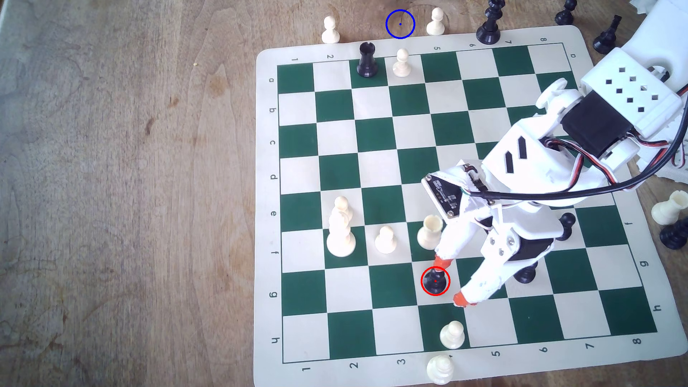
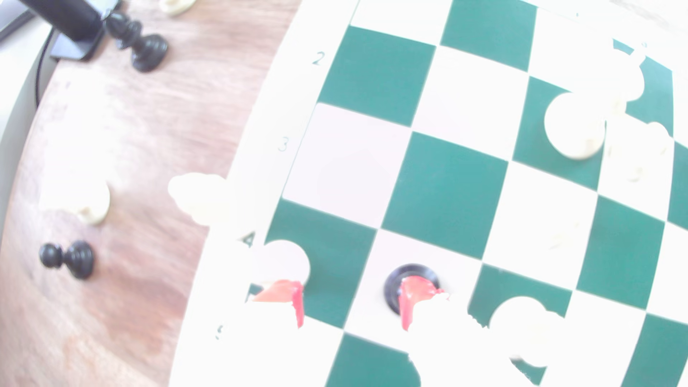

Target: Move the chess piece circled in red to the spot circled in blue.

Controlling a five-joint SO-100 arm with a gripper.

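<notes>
Beside the black pawn (image 1: 435, 280) we see a white rook (image 1: 430, 232) and a white pawn (image 1: 452, 333) close by; our end effector (image 1: 452, 281) stands spread just beside that glossy, ball-headed piece on the chessboard (image 1: 372, 178).

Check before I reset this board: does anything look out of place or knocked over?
Nothing lies toppled. Oddly, a cream plastic piece straddles the vinyl chessboard mat's near edge, and a tall black piece stands on its far border.

Exterior view bright, sharp; wrist view overexposed, blurred, edges warped.
</notes>
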